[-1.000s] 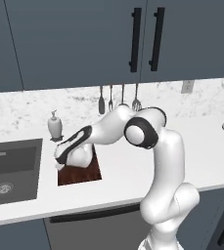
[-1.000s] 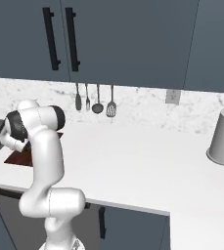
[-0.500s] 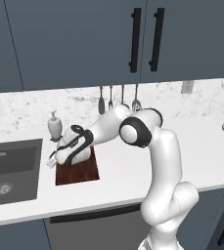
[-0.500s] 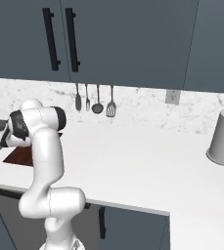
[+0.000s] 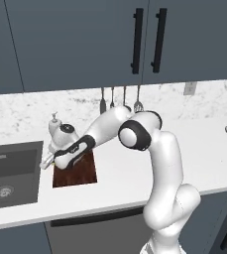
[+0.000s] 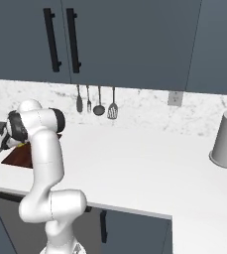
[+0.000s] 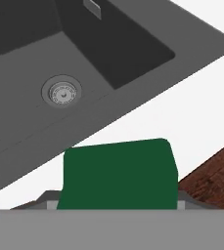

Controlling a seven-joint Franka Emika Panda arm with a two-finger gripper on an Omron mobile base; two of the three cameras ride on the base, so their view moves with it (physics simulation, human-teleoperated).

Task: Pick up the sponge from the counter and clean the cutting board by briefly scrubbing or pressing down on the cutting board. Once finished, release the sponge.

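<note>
Left base view: the arm reaches left and the pincer hangs at the cutting board's left edge, by the sink. Hand view: it's clamped on the sponge, over the white worktop strip between them.

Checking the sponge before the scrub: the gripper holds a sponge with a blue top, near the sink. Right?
Not quite. The sponge top is dark green, not blue, as the hand view shows. The rest stands: the gripper holds it, near the sink.
</note>
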